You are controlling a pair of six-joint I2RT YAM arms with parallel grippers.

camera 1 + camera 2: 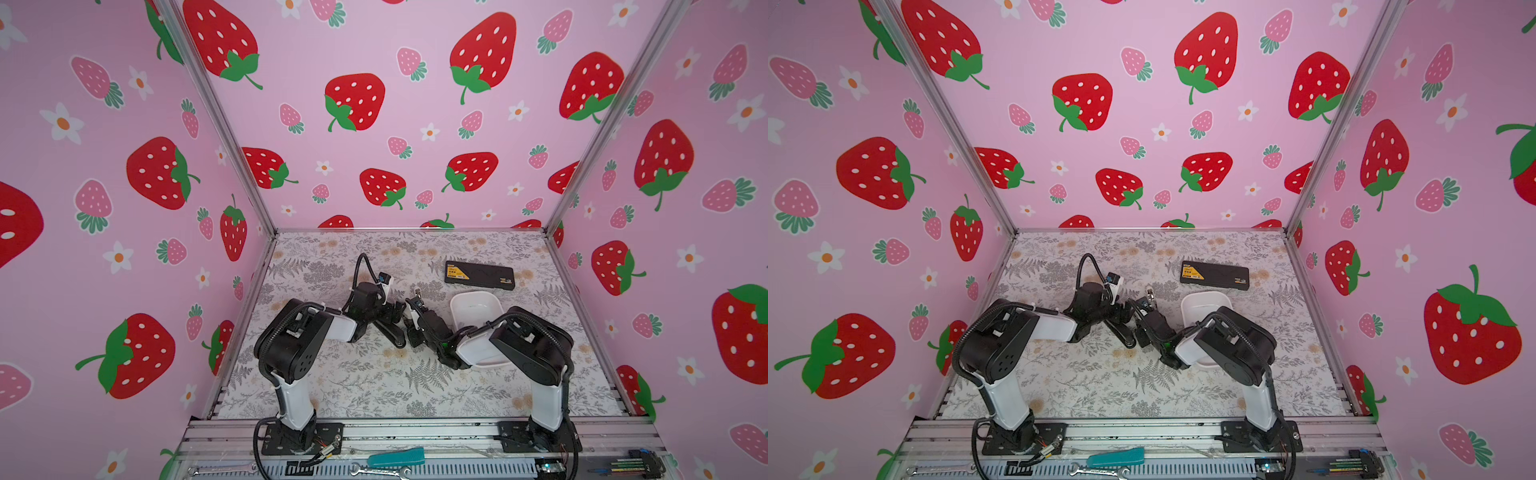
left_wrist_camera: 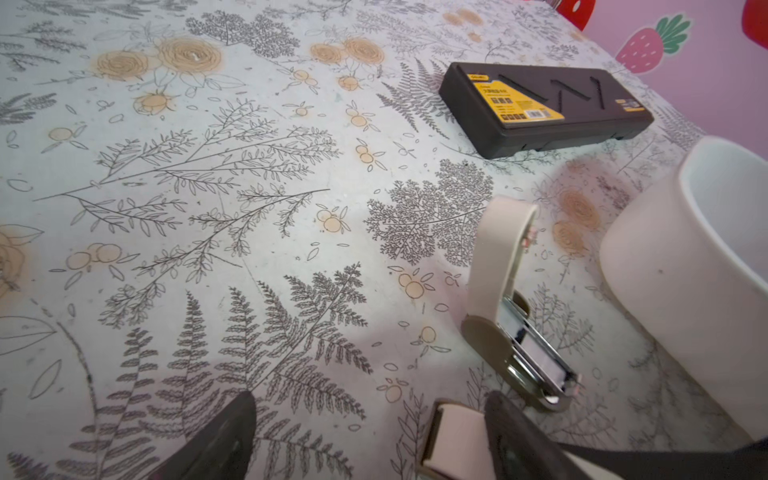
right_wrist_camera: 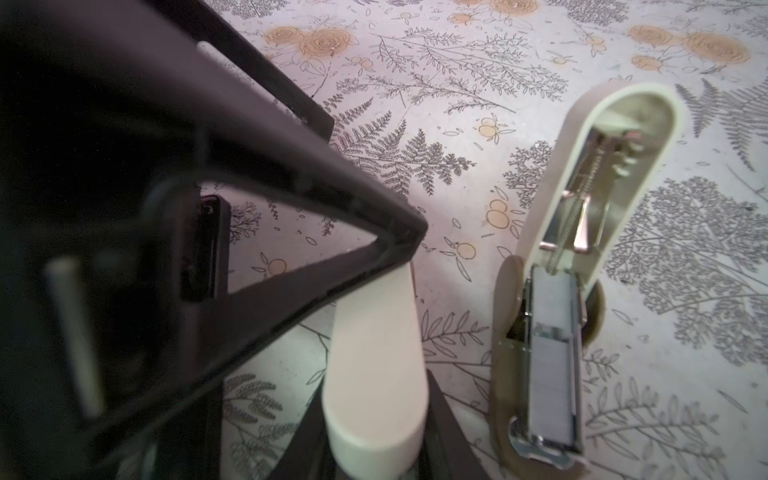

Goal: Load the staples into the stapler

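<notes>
An open stapler [image 3: 552,316] lies on the floral table, its cream lid [image 2: 498,249] swung up. Grey staples [image 3: 550,374] fill its metal channel, also seen in the left wrist view as staples [image 2: 536,355]. My right gripper [image 3: 376,432] is shut on a second, closed cream stapler [image 3: 374,353], one dark finger on each side. My left gripper [image 2: 370,440] stands wide open around that closed stapler [image 2: 455,440], one finger [image 3: 291,249] touching its top. In both top views the grippers meet at mid-table, left gripper [image 1: 397,322], right gripper [image 1: 1142,322].
A black case with a yellow label [image 1: 480,274] [image 2: 544,108] lies at the back right. A white bowl [image 1: 478,309] [image 2: 665,266] stands close to the right of the open stapler, partly under the right arm. Pink strawberry walls enclose the table on three sides.
</notes>
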